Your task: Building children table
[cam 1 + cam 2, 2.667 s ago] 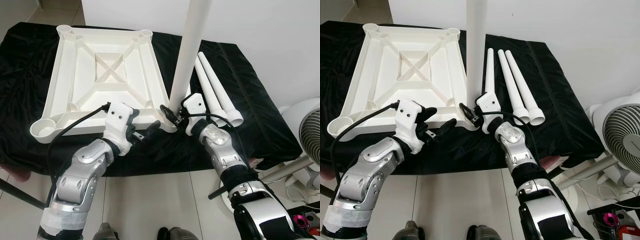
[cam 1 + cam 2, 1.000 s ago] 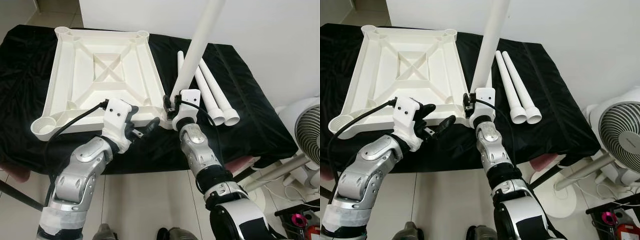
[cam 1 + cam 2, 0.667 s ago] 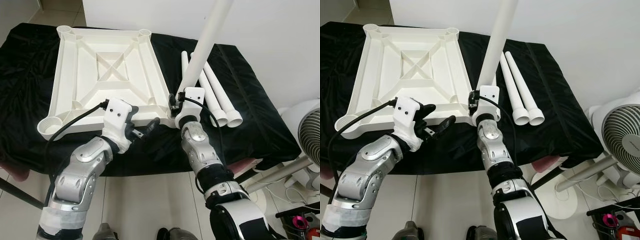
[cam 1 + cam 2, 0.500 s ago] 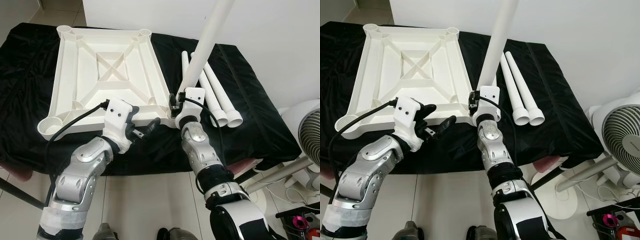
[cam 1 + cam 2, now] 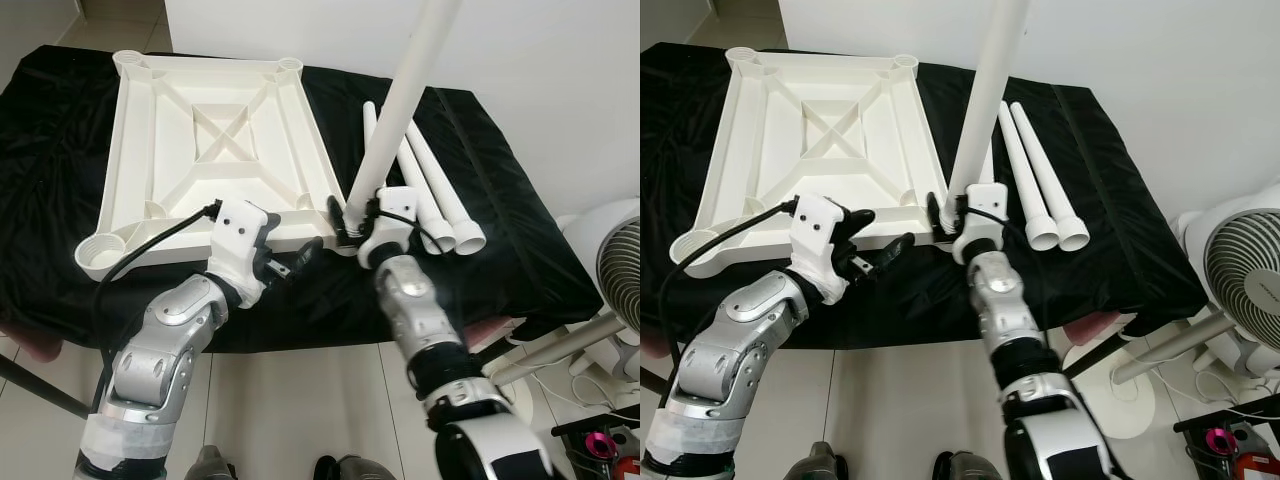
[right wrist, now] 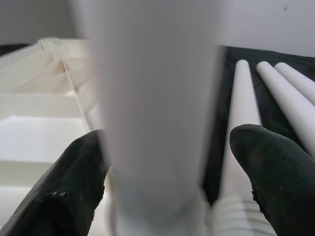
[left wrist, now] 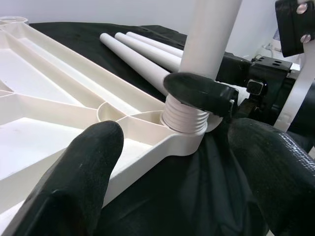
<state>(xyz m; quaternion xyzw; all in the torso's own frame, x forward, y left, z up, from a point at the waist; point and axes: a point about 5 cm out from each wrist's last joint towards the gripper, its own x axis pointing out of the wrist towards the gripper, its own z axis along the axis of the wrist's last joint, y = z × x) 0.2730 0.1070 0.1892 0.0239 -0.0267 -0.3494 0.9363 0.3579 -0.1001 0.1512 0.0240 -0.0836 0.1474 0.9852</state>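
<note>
The white table top (image 5: 120, 150) lies upside down on a black cloth. One white leg (image 5: 400, 110) stands in its near right corner socket and leans to the right, with its thread (image 7: 184, 115) partly showing above the socket. My right gripper (image 5: 347, 218) is open at the leg's base, a finger on each side. One finger touches the leg and a thin gap shows at the other finger (image 6: 266, 172). My left gripper (image 5: 290, 245) is open just in front of the table top's near edge, to the left of that socket, and holds nothing.
Three spare legs (image 5: 440, 200) lie side by side on the cloth (image 5: 500, 200) to the right of the table top. The near left corner socket (image 5: 100, 250) is empty. A white fan (image 5: 620, 260) stands on the floor at the right. A white wall is behind.
My right wrist and forearm have swung back to the right around the leg's base. The leg keeps its lean in the socket. The left arm has stayed put.
</note>
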